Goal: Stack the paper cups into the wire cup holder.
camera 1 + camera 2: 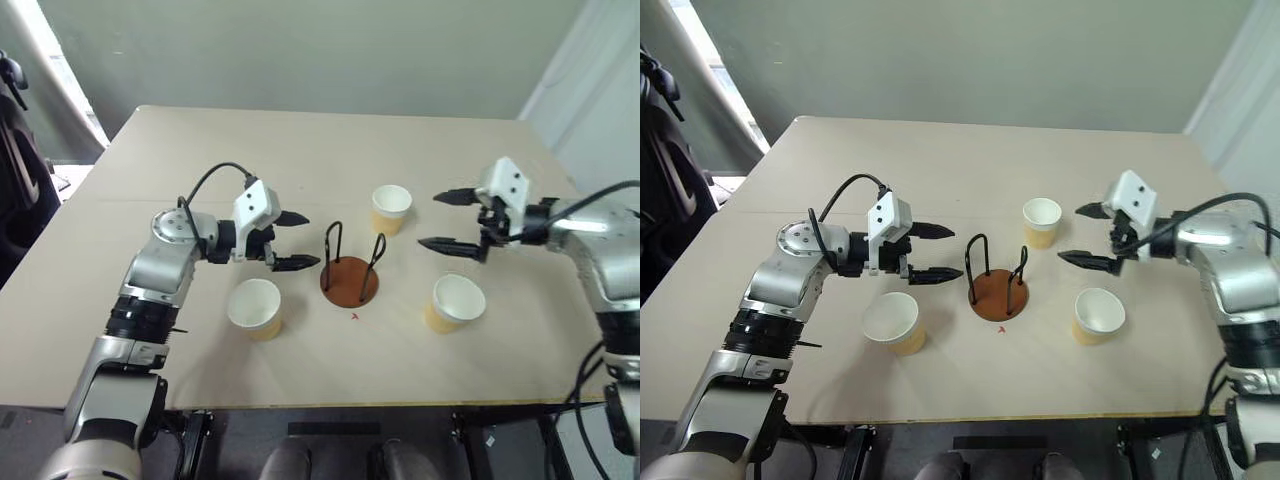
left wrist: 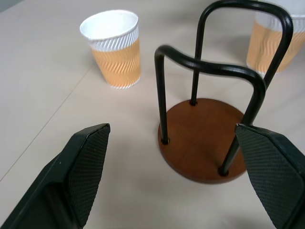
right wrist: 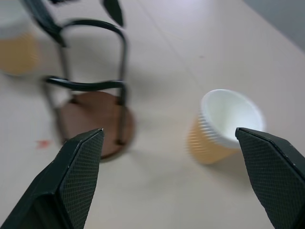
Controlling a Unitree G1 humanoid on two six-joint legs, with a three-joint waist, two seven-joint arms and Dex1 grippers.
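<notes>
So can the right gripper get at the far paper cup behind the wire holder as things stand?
Probably yes. The right gripper is open and empty, and the far paper cup stands upright beside it, apart from the wire cup holder, with bare table between.

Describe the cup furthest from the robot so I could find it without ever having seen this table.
Start at the beige table and find the wire cup holder, a brown disc with two black wire loops, near its middle. Just beyond it, slightly toward the robot's right, stands a paper cup. It is the far one; the other two cups stand nearer the robot, either side of the holder.
</notes>
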